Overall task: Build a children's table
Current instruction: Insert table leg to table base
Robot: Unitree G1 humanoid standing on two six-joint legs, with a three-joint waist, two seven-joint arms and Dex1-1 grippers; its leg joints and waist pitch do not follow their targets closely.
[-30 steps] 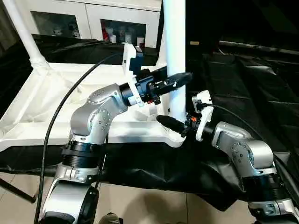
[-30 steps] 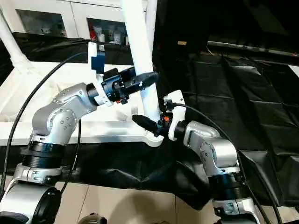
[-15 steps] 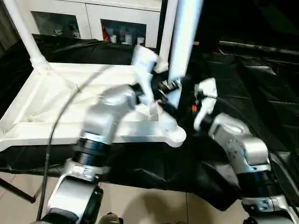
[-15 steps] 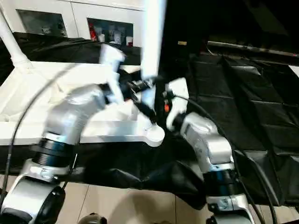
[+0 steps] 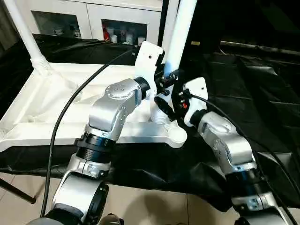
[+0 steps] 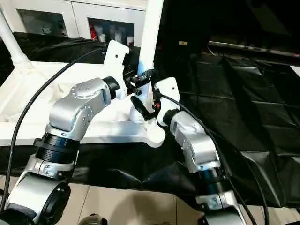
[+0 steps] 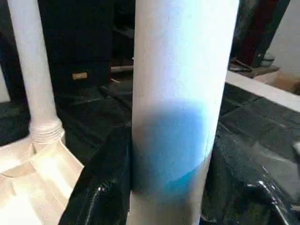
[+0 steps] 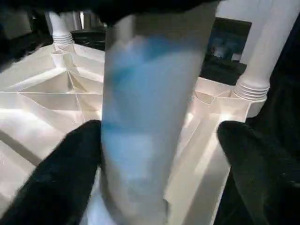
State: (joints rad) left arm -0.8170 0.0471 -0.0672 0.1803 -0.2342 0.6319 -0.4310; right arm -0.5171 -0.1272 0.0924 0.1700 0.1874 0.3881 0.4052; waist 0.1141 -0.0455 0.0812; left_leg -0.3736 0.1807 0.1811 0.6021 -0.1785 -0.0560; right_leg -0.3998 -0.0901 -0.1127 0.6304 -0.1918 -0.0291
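The white tabletop lies underside up on a black sheet. One white leg stands in its far left corner, and another leg in its far right corner. A third leg leans slightly right. Its threaded lower end rests just inside the rim, beside the open near right corner socket. My left gripper is shut on this leg, its fingers hugging both sides. Lower down, my right gripper stands open around the same leg, with a gap at one finger.
A white glass-door cabinet stands behind the work. The black sheet covers the surface to the right and hangs over the front edge. A black cable loops over my left arm. Tiled floor lies below.
The leg stood upright on the near right corner socket; now it leans, with its lower end off the socket. My left wrist has turned and closed in on it; my right gripper has risen.
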